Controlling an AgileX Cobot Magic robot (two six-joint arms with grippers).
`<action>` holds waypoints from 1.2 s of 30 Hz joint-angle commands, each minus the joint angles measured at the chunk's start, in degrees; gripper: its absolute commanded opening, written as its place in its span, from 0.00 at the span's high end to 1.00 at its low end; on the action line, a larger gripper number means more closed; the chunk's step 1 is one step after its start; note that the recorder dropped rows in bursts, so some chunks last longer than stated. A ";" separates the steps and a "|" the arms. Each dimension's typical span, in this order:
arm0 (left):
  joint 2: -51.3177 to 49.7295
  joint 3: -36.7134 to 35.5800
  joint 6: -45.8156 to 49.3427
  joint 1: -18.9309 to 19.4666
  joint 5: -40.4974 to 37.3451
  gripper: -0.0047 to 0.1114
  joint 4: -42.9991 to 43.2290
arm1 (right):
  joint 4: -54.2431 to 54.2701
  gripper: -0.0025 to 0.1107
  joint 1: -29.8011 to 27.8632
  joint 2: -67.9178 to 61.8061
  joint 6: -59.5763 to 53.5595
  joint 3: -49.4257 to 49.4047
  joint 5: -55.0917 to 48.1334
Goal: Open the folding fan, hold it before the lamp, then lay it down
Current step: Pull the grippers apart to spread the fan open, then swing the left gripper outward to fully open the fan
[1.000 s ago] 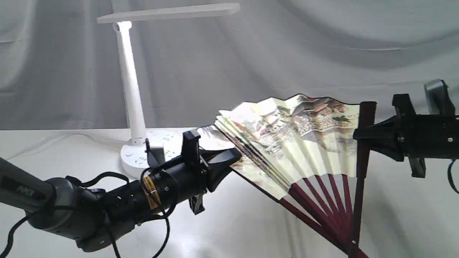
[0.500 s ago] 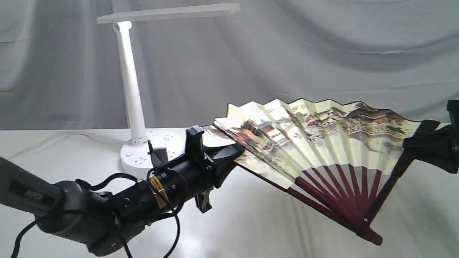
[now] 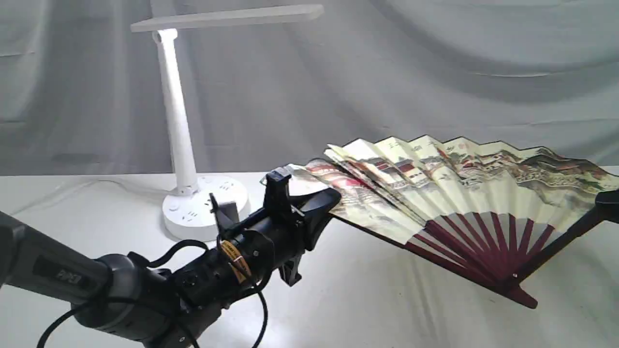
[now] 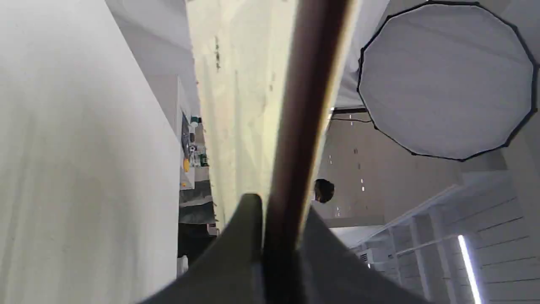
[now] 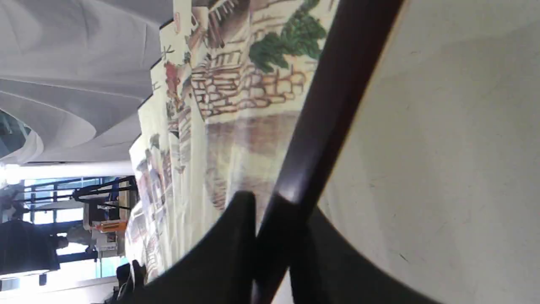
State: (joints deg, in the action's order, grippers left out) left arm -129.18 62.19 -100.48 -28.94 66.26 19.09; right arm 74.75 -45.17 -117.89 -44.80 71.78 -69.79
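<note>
The folding fan (image 3: 464,193) is spread wide above the table, its cream painted leaf facing the camera and maroon ribs meeting at a pivot low on the right. My left gripper (image 3: 323,203) is shut on the fan's left outer rib (image 4: 301,126). My right gripper (image 3: 607,200) sits at the right frame edge, slightly open around the right outer rib (image 5: 333,97). The white lamp (image 3: 176,121) stands behind and to the left, its flat head overhead; the fan lies to the right of its base.
A white cloth covers the table (image 3: 367,299) and a grey draped backdrop (image 3: 435,72) hangs behind. The lamp's cable (image 3: 72,188) trails left across the table. My left arm (image 3: 121,295) stretches across the lower left.
The right gripper has swung its rib rightward and down, spreading the fan from half open to wide. The pivot rose slightly, and the left gripper shifted a little right.
</note>
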 commanded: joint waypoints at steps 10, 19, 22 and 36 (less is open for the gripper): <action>0.87 -0.03 -0.99 0.72 3.71 0.96 -10.87 | -8.19 0.98 -5.68 0.38 -2.37 -0.02 3.52; 0.87 -0.03 2.17 0.34 3.71 0.96 -14.94 | -9.61 0.98 -7.03 0.38 0.09 -0.02 4.72; 0.87 -0.53 2.17 -0.35 3.71 0.96 -17.94 | -9.77 0.98 -7.03 0.38 0.66 -0.02 4.71; 1.63 -4.86 4.57 -3.32 3.71 0.96 -27.68 | -9.74 0.98 -9.00 0.38 2.21 -0.02 4.83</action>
State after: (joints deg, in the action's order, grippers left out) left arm -129.18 57.60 -94.59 -34.01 65.60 0.31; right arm 69.31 -52.27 -117.89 -39.50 71.57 -72.39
